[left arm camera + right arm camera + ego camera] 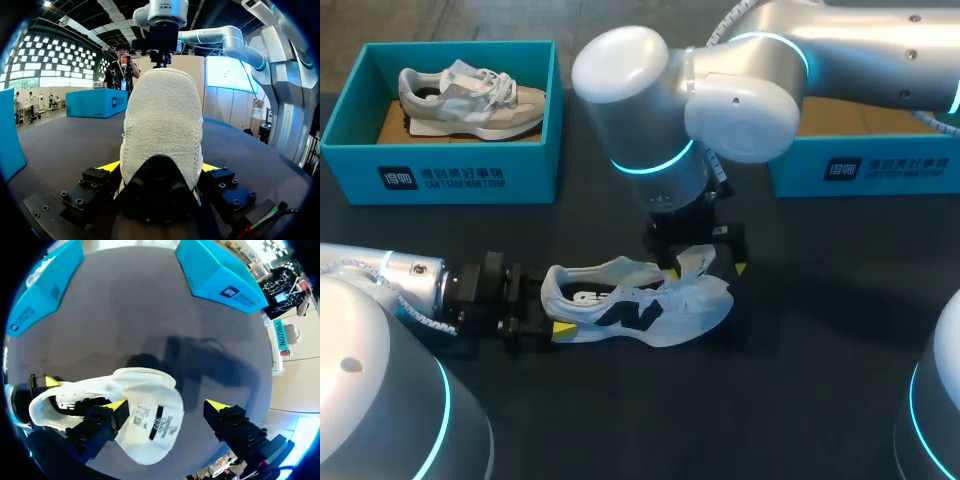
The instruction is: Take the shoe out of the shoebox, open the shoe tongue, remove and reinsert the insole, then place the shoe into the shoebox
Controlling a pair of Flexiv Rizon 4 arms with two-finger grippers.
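Observation:
A white shoe [640, 305] with a dark side mark lies on the black table, heel toward my left arm. My left gripper [555, 308] is shut on the heel; in the left wrist view the heel [162, 125] fills the space between both yellow-tipped fingers [110, 166]. My right gripper [705, 262] hangs over the shoe's front with its fingers wide open. In the right wrist view the tongue [155, 422], label side up, is folded forward between the spread fingertips [217, 405] and lies against one finger only. The insole shows through the shoe's opening.
A teal shoebox [440, 175] at the back left holds another grey-and-white shoe [470, 98]. A second teal shoebox [865, 165] stands at the back right, partly hidden behind my right arm. Bare black table lies in front of the shoe.

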